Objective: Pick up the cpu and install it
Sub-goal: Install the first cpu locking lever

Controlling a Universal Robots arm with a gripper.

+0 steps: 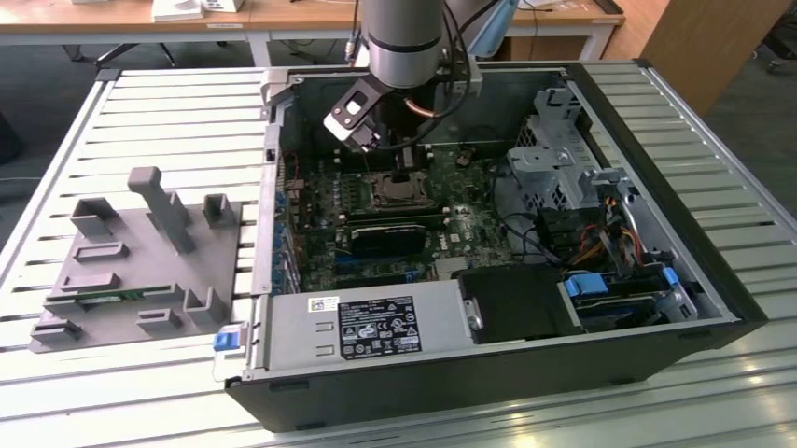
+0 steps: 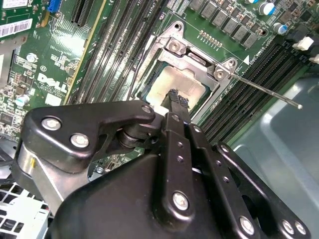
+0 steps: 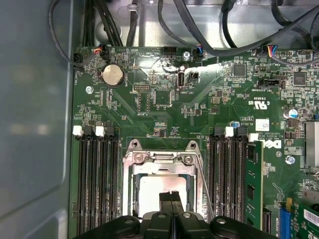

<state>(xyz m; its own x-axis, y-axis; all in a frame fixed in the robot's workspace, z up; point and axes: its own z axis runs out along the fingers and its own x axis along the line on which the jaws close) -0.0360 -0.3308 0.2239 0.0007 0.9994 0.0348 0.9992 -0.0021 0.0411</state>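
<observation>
The cpu point(image 3: 149, 191) lies flat in the socket frame point(image 3: 159, 160) on the motherboard point(image 3: 164, 99), inside the open case point(image 1: 697, 280) on the slatted counter point(image 1: 125, 112). In both wrist views its pale metal top plate shows within the frame, with a thin wire lever point(image 2: 269, 92) running beside it. The pincer point(image 3: 172, 195) hangs directly over the plate with its two fingers pressed together and nothing pinched between them. Whether the tips touch the plate cannot be told. Handling judgement: the cpu is light, thin and stiff, and it will not flex. The smooth metal top offers little friction, so a grip on the faces is likely to slip. The correct hold is across two opposite edges of the plate, square to the part and with modest force. The contact side and the socket beneath are presumed fragile, so the part should be kept level, moved vertically, and never dragged or tilted in the frame.
</observation>
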